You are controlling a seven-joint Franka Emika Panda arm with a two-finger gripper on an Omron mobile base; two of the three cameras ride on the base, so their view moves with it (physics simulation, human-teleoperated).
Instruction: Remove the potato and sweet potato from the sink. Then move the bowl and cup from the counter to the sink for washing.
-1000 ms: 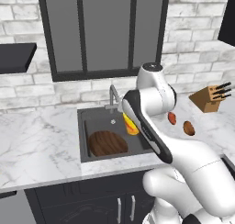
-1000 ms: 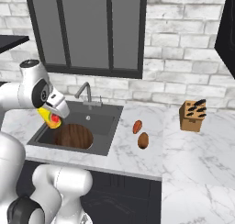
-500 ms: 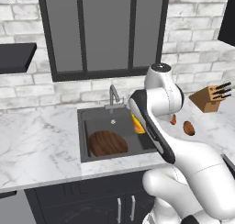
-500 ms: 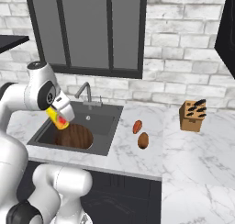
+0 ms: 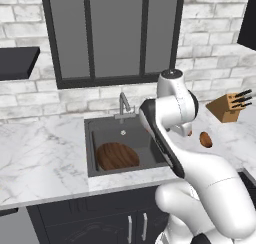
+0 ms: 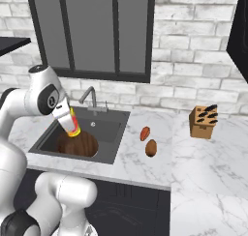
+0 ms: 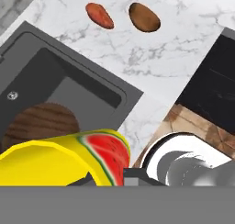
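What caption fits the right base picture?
Gripper holds the yellow cup above the bowl in the sink.

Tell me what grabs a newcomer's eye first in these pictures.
The bright yellow cup with a watermelon print, held in the gripper above the sink. Next, the dark wooden bowl already lying in the basin. Then the sweet potato and potato, side by side on the counter right of the sink.

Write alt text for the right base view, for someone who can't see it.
A white robot arm holds a yellow cup in its gripper above a dark grey sink, where a brown wooden bowl sits. A reddish-orange sweet potato and brown potato lie on the white marble counter.
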